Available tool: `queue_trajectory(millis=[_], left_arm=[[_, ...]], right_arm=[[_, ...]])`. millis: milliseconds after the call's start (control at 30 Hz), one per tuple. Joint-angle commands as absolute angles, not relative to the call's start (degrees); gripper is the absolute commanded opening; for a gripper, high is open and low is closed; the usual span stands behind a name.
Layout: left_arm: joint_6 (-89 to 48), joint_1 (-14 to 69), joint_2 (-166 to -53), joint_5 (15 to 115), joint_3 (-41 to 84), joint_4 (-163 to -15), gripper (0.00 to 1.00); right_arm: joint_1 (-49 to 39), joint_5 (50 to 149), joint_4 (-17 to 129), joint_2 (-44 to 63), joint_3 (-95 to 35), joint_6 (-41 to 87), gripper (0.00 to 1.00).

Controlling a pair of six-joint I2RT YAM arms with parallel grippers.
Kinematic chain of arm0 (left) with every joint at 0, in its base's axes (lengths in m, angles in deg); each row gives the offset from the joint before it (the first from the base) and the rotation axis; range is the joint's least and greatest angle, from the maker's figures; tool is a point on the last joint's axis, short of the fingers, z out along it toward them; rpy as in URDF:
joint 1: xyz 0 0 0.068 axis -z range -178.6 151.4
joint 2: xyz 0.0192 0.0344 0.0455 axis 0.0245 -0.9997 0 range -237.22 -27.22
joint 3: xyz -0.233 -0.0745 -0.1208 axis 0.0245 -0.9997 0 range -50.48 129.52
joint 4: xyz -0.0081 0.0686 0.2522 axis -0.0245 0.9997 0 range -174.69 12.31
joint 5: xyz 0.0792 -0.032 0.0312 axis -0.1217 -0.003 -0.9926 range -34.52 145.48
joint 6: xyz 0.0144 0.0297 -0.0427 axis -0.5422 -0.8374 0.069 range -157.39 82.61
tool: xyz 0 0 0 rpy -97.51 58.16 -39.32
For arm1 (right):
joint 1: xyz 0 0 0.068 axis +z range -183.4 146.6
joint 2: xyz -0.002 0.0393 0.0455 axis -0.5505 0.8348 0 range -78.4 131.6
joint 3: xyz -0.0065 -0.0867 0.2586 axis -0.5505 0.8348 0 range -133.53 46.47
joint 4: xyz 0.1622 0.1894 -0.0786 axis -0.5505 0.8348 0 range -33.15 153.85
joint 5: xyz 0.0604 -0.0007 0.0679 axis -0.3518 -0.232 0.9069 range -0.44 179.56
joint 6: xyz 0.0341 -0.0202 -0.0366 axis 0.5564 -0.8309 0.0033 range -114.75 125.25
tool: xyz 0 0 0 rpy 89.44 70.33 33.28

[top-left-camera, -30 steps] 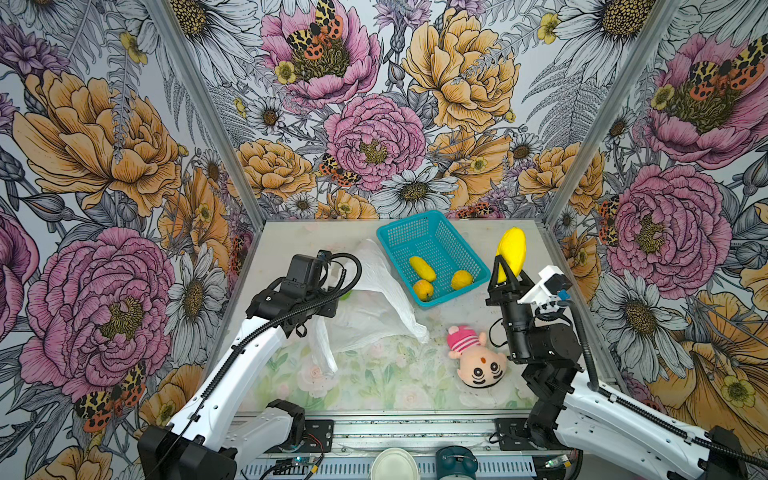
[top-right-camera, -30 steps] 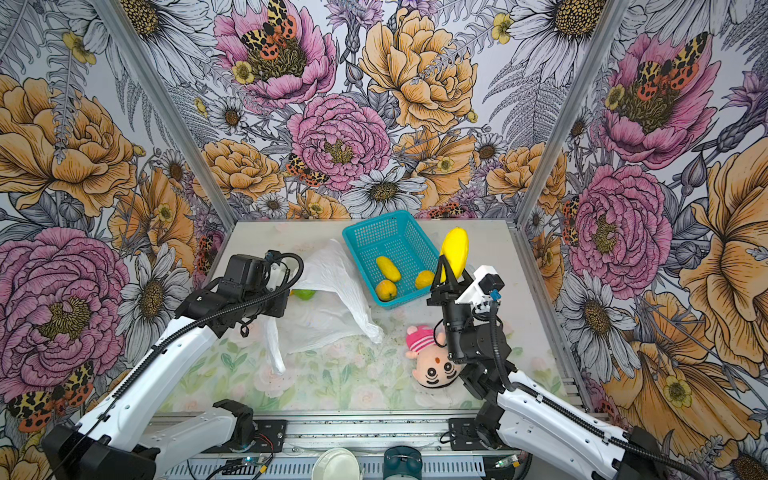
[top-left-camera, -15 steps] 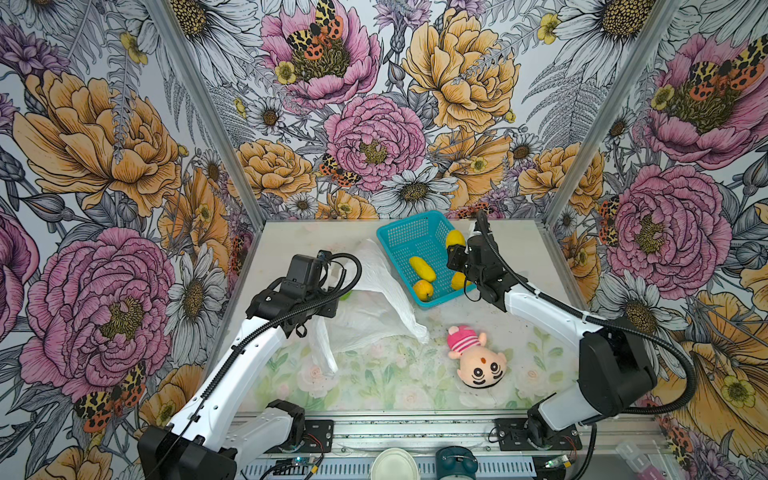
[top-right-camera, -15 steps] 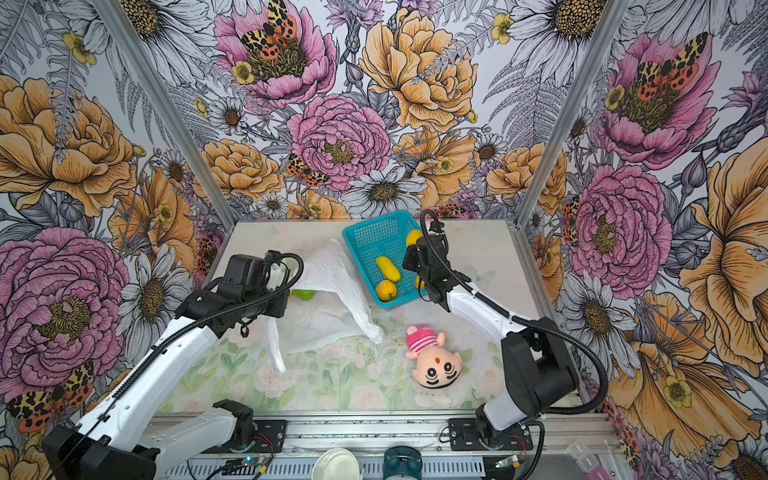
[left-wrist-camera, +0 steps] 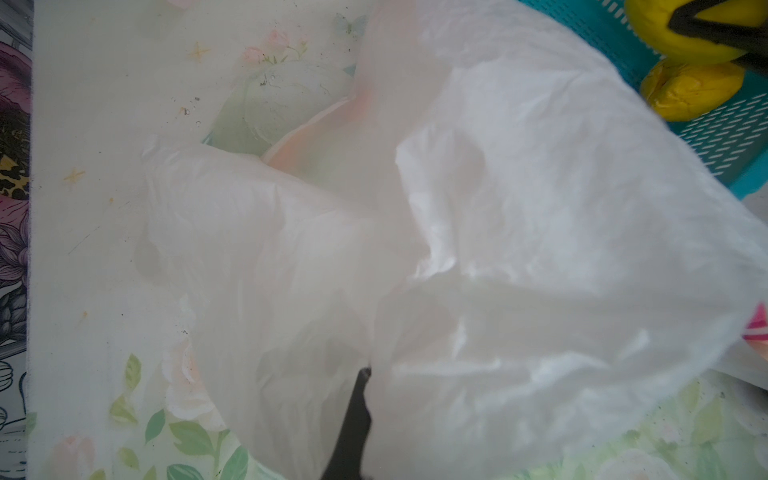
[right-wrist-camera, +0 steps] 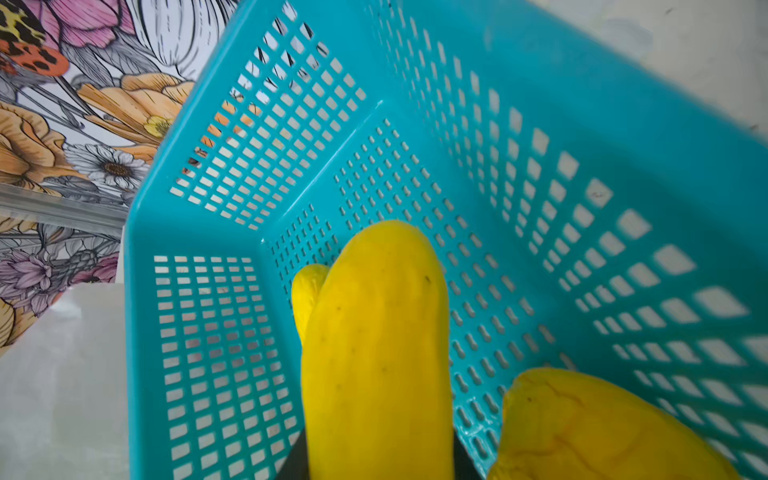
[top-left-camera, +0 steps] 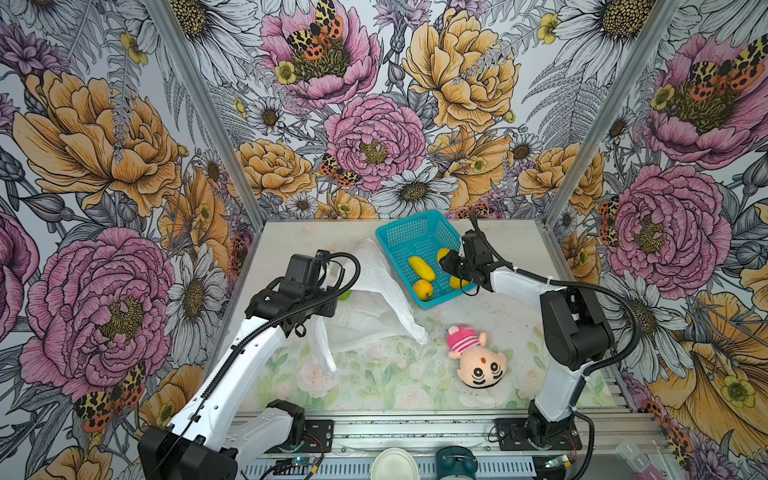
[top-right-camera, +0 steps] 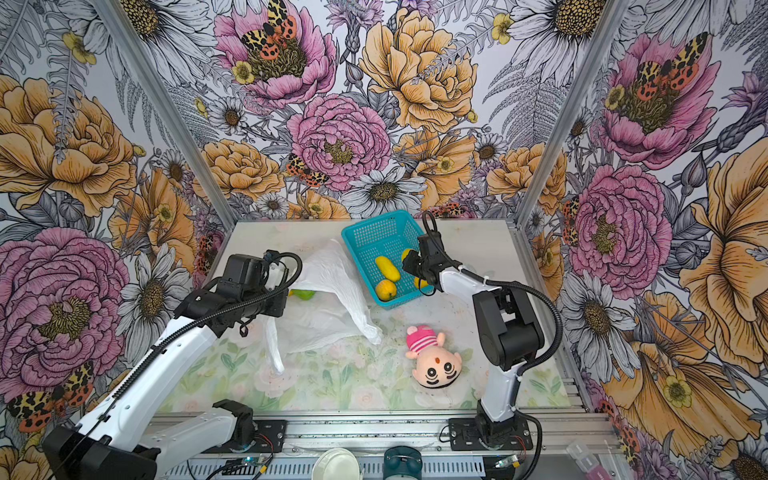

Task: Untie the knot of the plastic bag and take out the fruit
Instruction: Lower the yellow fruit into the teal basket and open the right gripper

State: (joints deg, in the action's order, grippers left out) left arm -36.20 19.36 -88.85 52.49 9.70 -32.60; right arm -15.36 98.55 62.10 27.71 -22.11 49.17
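Note:
The white plastic bag (top-left-camera: 374, 307) lies crumpled left of centre, its top lifted by my left gripper (left-wrist-camera: 368, 374), which is shut on the film; only one dark finger (left-wrist-camera: 353, 415) shows. The knot is out of view; a loose strap (top-left-camera: 324, 349) hangs down. A green fruit (top-left-camera: 345, 295) peeks from under the bag. My right gripper (right-wrist-camera: 376, 457) is shut on a yellow oblong fruit (right-wrist-camera: 374, 353) and holds it inside the teal basket (top-left-camera: 399, 232). In both top views the basket also holds a yellow oblong fruit (top-right-camera: 387, 269), a yellow-orange round one (top-right-camera: 386, 289) and another yellow one (top-left-camera: 457, 282).
A pink-striped plush doll (top-left-camera: 478, 357) lies face up at the front right, near the right arm's elbow (top-left-camera: 573, 328). Flowered walls close in the table on three sides. A white round lid (top-left-camera: 392, 463) and a teal object (top-left-camera: 456, 461) sit below the front rail.
My right arm swung from the front right, where it held the yellow fruit high, back and left over the basket, and has lowered the fruit into it. The left arm and bag stayed still.

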Motion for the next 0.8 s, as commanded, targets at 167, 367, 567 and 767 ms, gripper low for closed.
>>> queue_trajectory(millis=[167, 367, 567, 767], left_arm=[[-35.72, 18.54, -88.91, 54.3, 9.35, -33.13, 0.0], [-35.72, 18.53, -89.0, 54.33, 9.26, -33.13, 0.0], [-35.68, 18.45, -88.93, 54.36, 9.27, -33.17, 0.0], [-35.72, 18.38, -88.95, 54.37, 9.28, -33.1, 0.0]], right_arm=[[-15.04, 98.53, 65.8, 31.94, -26.43, 49.08, 0.32], [-15.09, 98.34, 66.6, 33.14, -27.31, 48.89, 0.44], [-14.71, 97.34, 66.71, 31.56, -26.73, 48.27, 0.66], [-13.76, 93.72, 66.48, 25.87, -23.67, 47.47, 0.76]])
